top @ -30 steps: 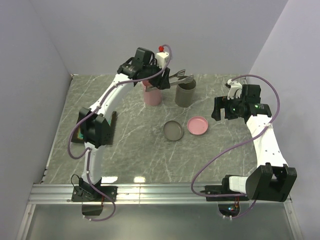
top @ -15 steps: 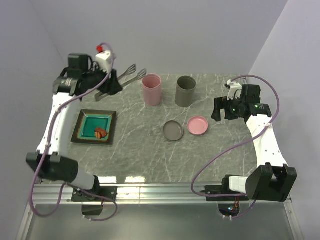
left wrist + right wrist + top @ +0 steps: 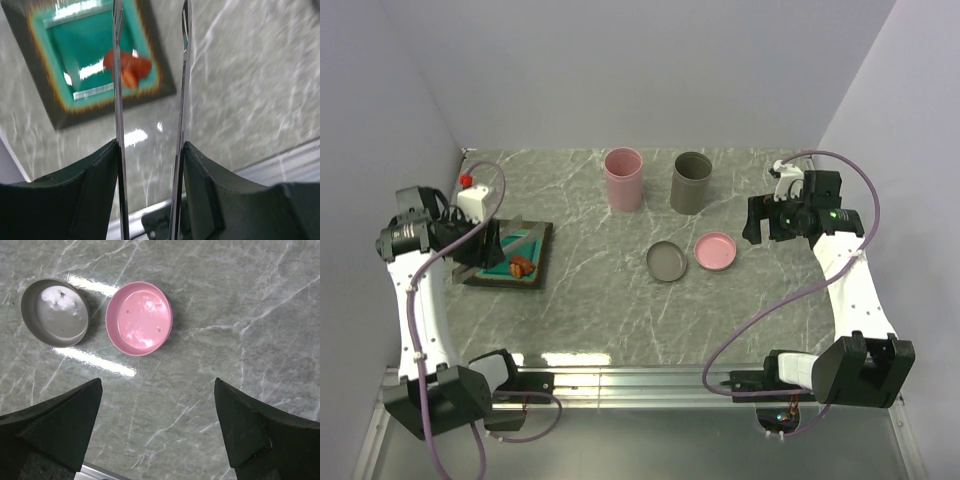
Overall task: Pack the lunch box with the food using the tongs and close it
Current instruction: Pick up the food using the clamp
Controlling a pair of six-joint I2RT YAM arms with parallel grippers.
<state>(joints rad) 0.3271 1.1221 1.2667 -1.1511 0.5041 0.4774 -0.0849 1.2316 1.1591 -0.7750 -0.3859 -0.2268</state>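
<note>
Bright, even light from above leaves white glare streaks on the glossy desk (image 3: pixel 620 300) and the tray (image 3: pixel 80 40). Shadows are faint and soft. The left wrist view is blurred, the tray and table smeared; the other views are sharp.

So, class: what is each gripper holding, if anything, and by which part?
The left gripper holds the tongs, pressing both thin arms between its fingers, with the tips free over the tray. The right gripper holds nothing.
</note>
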